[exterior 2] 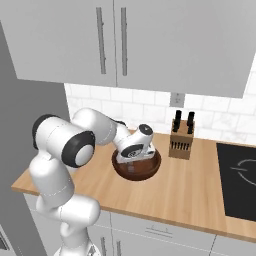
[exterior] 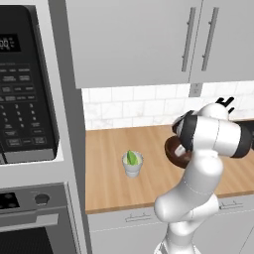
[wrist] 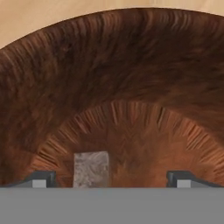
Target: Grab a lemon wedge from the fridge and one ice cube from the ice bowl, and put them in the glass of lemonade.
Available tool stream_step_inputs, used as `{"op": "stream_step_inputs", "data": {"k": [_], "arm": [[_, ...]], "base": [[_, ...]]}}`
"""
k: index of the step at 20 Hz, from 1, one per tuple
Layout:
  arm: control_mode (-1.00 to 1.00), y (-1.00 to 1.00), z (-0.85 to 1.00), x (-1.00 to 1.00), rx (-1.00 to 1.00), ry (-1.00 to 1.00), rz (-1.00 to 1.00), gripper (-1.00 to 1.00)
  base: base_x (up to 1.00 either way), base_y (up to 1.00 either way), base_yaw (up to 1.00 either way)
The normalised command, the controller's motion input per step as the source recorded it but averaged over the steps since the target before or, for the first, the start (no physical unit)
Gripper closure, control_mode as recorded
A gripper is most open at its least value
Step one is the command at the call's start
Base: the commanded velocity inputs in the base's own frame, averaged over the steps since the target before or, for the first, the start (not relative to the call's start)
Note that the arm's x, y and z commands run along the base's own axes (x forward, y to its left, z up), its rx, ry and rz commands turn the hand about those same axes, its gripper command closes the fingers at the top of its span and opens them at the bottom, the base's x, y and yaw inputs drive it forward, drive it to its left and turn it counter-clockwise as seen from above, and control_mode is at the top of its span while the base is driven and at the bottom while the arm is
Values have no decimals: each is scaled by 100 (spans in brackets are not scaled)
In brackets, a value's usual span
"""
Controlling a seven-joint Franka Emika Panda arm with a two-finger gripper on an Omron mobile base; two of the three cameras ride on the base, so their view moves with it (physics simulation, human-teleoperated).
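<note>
The dark reddish-brown ice bowl (exterior 2: 150,170) stands on the wooden counter, and my gripper (exterior 2: 139,155) reaches down into it. In the hand view the bowl's ribbed inside (wrist: 131,87) spreads wide, and a grey-white ice cube (wrist: 91,169) lies on its bottom. My gripper (wrist: 111,180) is open, its fingertips (wrist: 40,179) wide apart on either side of the cube, which sits closer to the left tip and touches neither. The glass of lemonade (exterior: 132,167) stands left of the bowl (exterior: 173,149), with the yellow-green lemon wedge (exterior: 132,158) in it. The fridge is out of view.
A tan knife block (exterior 2: 181,140) stands right of the bowl by the tiled wall. A black cooktop (exterior 2: 237,180) lies at the far right. A black microwave (exterior: 25,84) and an oven (exterior: 30,223) fill the tall unit on the left. Grey wall cabinets (exterior: 134,39) hang above.
</note>
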Motion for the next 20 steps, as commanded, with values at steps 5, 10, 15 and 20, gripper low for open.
{"op": "stream_step_inputs", "data": {"k": [5,10,15,20], "arm": [[-100,18,-1,4,0,0,-2,-100],[-100,-1,-7,10,2,3,0,-100],[-100,-16,-1,-16,7,1,-1,-100],[-100,-12,-2,-15,6,0,-3,-100]], "base": [[0,0,0],[0,0,0],[0,0,0],[0,0,0]]}}
